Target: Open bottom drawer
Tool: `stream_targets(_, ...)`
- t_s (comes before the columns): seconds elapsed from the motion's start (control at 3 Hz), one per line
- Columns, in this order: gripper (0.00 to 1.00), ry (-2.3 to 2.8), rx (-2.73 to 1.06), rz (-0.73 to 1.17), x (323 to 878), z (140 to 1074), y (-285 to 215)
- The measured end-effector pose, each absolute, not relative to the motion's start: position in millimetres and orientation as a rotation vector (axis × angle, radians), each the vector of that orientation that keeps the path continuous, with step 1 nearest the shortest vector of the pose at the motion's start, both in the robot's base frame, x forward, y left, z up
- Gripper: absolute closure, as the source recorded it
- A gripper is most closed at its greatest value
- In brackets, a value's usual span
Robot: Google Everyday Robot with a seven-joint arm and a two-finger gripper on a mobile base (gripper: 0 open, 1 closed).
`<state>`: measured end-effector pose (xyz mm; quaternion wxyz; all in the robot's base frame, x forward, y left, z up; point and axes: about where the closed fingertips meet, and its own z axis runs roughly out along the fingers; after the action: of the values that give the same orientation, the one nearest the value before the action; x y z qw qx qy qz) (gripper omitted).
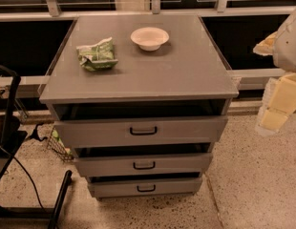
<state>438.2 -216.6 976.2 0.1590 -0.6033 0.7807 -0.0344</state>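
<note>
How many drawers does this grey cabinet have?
3, stacked: the top drawer under the cabinet top, the middle drawer below it, the bottom drawer lowest. None seems hidden. The tool hangs at the right edge, away from them.

End effector [274, 109] at right edge

The bench [186, 75] is plain grey all over. Its bottom drawer [114, 187] is the same flat grey, with a small black loop handle [146, 188]. On top sit a white bowl [149, 37] and a crumpled bag [96, 55] patterned in green and white. At three o'clock hangs the pale yellow and white hand [274, 116]. The floor [253, 175] is speckled beige.
</note>
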Motion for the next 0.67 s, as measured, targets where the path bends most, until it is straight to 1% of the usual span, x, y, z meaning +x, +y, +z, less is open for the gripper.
stream_targets(0.67, 0.0, 2.191, -1.712, -0.115, 445.4, 958.0, -209.1)
